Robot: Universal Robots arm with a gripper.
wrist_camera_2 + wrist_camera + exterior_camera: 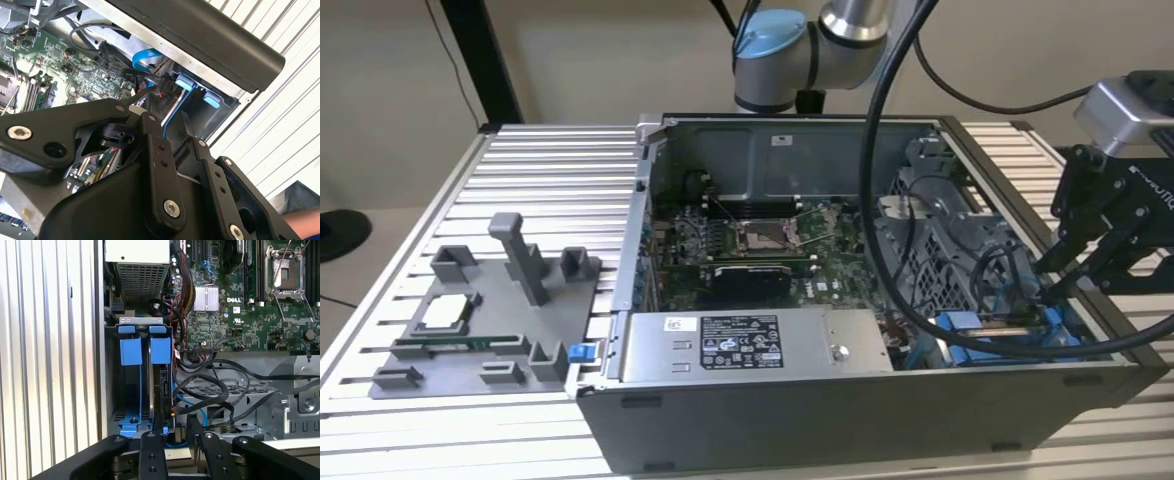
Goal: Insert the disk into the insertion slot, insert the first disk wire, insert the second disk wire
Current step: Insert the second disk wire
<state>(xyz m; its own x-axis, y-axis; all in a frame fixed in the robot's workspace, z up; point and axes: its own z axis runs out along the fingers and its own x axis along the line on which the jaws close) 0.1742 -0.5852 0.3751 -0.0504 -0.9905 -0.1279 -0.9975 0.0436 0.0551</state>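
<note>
In the first wrist view the disk (163, 385) stands on edge inside the insertion slot (131, 390), a grey bay with two blue tabs at its top. My gripper (175, 421) hangs just off the disk's connector edge, its two black fingers apart. A black wire (200, 400) curls past the fingertips towards that edge. In the second wrist view a black plug with red leads (162, 92) sits just beyond the gripper (170, 122), touching the disk's end. In the exterior view the gripper (1061, 290) reaches into the case's corner at the blue bay (983, 335).
The open grey computer case (854, 420) lies on a ribbed aluminium table (534, 170). Inside are the motherboard (761, 245) and a power-supply box (740, 345). Loose black cables (235, 370) and a blue cable (145, 57) crowd the bay. A grey fixture (494, 320) sits at the exterior view's left.
</note>
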